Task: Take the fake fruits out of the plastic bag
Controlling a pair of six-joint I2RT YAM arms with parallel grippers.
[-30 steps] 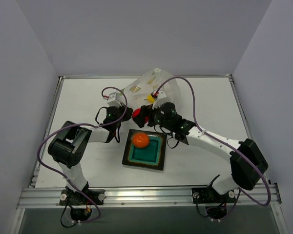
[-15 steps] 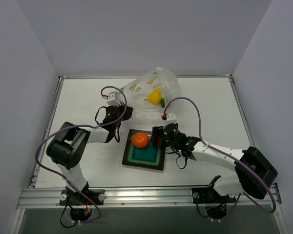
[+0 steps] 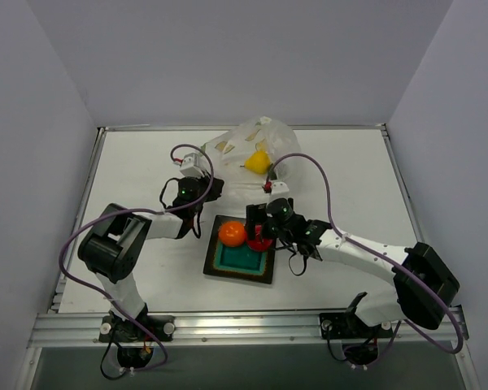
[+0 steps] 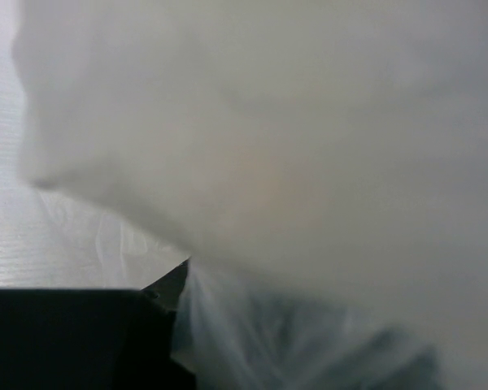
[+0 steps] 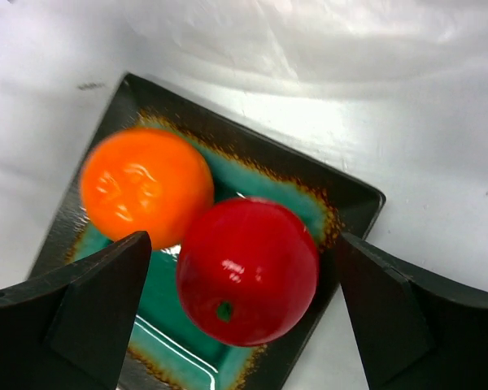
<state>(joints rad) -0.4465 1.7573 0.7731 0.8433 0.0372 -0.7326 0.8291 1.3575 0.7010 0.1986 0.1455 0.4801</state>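
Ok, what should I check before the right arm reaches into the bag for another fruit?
1. Open right gripper clear of red fruit: not yet.
2. Both red fruit and orange fruit rest on the plate: ok.
3. Shut left gripper holds the plastic bag: ok.
4. Next target, yellow fruit, visible inside the bag: ok.
5. Whereabouts of green fruit: cannot tell, not in view.

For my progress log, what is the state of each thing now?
teal plate: holds two fruits
plastic bag: crinkled, pinched at edge
orange fruit: on teal plate
red fruit: on teal plate, ungripped
yellow pear: inside plastic bag
left gripper: shut on plastic bag
right gripper: open, astride red fruit
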